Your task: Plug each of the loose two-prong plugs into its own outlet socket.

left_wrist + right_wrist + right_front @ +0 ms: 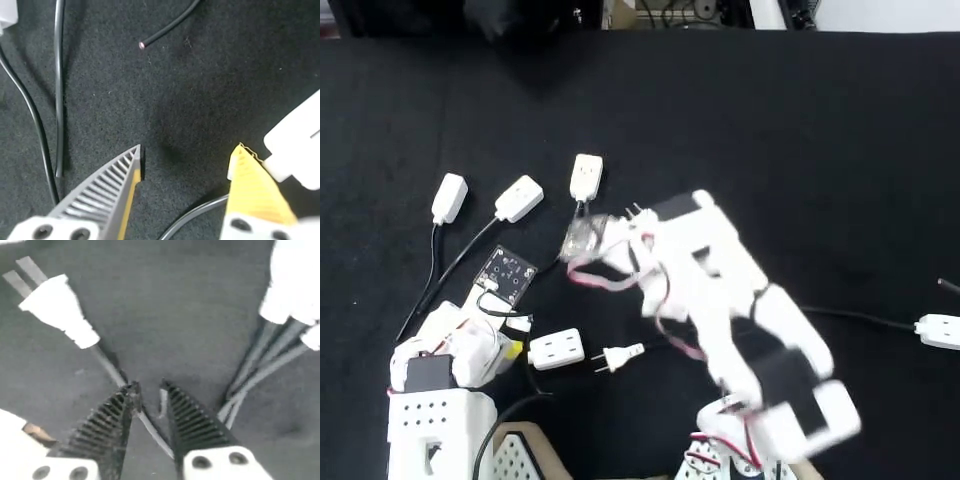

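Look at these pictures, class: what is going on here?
On a black table, the right gripper is at the cable of one loose plug. The left gripper is open over the table, beside a white socket. The plug lies unplugged by that socket, prongs toward it.

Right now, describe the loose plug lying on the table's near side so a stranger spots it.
On the black table, find the white outlet block low in the high view. Just beside it lies the plug: slim, not boxy, two metal prongs pointing at the block.
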You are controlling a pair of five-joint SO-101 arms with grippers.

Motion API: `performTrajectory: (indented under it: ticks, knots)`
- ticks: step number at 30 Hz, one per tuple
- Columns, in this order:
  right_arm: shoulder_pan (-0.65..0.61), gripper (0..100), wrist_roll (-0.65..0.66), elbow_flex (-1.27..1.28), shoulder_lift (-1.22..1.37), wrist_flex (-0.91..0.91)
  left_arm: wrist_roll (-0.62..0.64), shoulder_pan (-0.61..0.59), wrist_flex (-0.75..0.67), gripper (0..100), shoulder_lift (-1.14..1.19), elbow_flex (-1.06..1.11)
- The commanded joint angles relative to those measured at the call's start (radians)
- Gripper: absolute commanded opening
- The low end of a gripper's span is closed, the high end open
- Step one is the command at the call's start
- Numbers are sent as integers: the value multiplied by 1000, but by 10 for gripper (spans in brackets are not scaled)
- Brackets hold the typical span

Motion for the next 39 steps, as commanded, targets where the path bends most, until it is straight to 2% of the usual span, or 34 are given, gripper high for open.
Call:
performTrajectory:
  ticks: [1, 6, 9, 13, 18, 24, 29, 36, 39]
  knots:
    - [-54, 102, 25, 157, -191, -89, -6, -10, -18, 278, -5, -1]
    - [-68, 109, 32, 331, -294, -189, -6, -10, -18, 278, -5, -1]
    - [-124, 169, 25, 392, -286, -262, -6, -10, -18, 278, -5, -1]
    - [-161, 231, 23, 406, -271, -285, -6, -10, -18, 278, -5, -1]
    - [-158, 230, 14, 409, -268, -292, -6, -10, -18, 278, -5, -1]
    - [-158, 57, 11, 412, -268, -305, -6, -10, -18, 278, -5, -1]
    - [-158, 65, 11, 414, -268, -301, -6, -10, -17, 278, -5, -1]
    - [-155, 12, 14, 381, -268, -298, -6, -10, -17, 278, -5, -1]
    - [-117, 12, 48, 348, -268, -293, -6, -10, -17, 278, -5, -1]
